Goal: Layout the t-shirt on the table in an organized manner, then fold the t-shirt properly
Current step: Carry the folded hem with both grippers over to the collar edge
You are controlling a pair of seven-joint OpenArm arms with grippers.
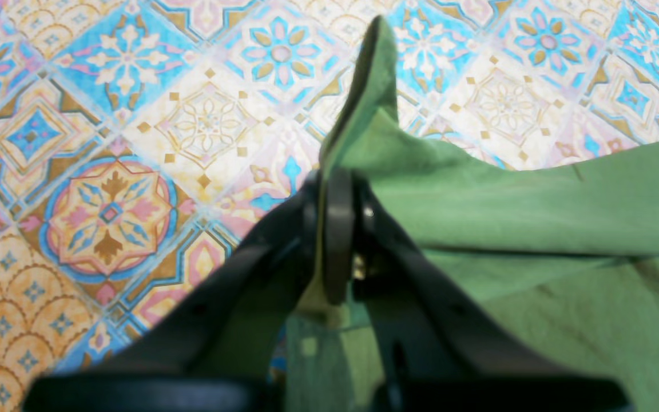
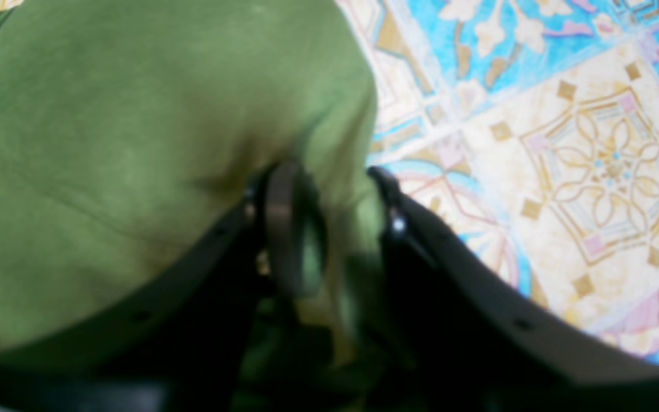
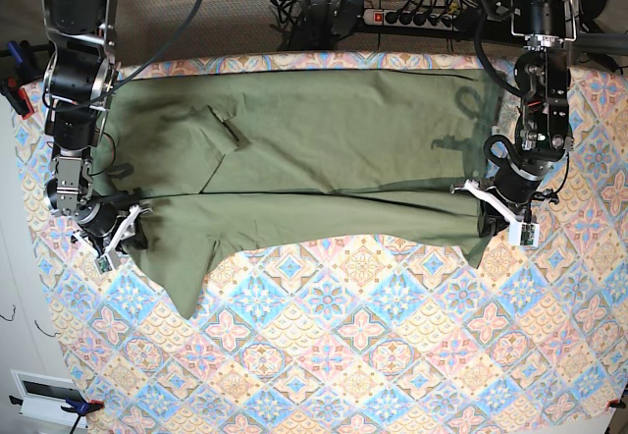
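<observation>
Garment under inspection: the t-shirt (image 3: pixel 314 149) lies across the upper half of the base view on the table (image 3: pixel 392 355), its long axis running left to right across the frame. The far half lies flat; the near half is doubled over along a horizontal crease at mid-garment. A sleeve (image 3: pixel 186 257) hangs toward the lower left, tapering to a point. A small fold of cloth stands near the upper left of the body. Which end carries the neck cannot be told from these views.

Left gripper (image 1: pixel 338 229), at the right of the base view, has its fingers pressed together on the shirt's edge; a flap of green cloth rises upright above them toward the top of the left wrist frame.

Right gripper (image 2: pixel 321 229), at the left of the base view, has fingers partly apart with green cloth bunched between them; that view is blurred, so whether they clamp the fabric cannot be told.
</observation>
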